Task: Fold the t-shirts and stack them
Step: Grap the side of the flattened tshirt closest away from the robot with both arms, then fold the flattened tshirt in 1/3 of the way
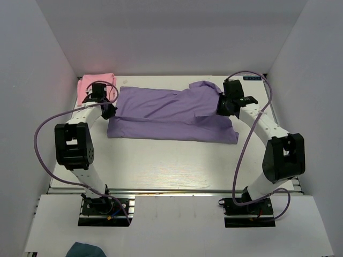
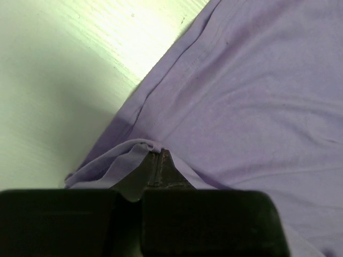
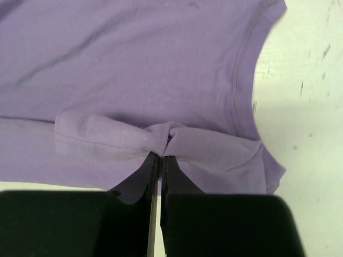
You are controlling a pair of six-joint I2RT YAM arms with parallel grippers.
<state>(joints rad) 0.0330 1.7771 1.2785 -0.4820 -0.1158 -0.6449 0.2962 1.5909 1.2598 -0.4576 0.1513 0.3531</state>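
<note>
Lying across the middle of the white bench (image 1: 171, 166) in the top external view, the lavender t-shirt (image 1: 166, 115) stretches from nine o'clock to three o'clock, rumpled, with a flap of cloth doubled over toward its two o'clock corner. The pink t-shirt (image 1: 92, 85) sits folded at the bench's ten o'clock corner, just beside the lavender one but apart from it. The left end effector (image 1: 110, 111) meets the lavender t-shirt at its nine o'clock edge, and the right end effector (image 1: 223, 106) meets it at the three o'clock edge. From this height the fingers themselves are too small to read.

In the left wrist view, the left end effector (image 2: 159, 156) has its two dark fingers pressed together on a fold of the lavender t-shirt (image 2: 252, 91). The hem bunches at the tips and drapes down both sides of them. The rest of the shirt fills the frame from twelve to four o'clock, and bare bench (image 2: 53, 80) shows toward ten o'clock (washed pale green by the light).

In the right wrist view, the right end effector (image 3: 161, 157) is likewise closed, with only a thin slit between its fingers, pinching a twisted gather of the lavender t-shirt (image 3: 134, 59). A stitched fold runs out from the pinch toward nine o'clock. A curved seamed edge sweeps from one o'clock down to four o'clock, with speckled bench (image 3: 308, 107) beyond it at three o'clock.
</note>
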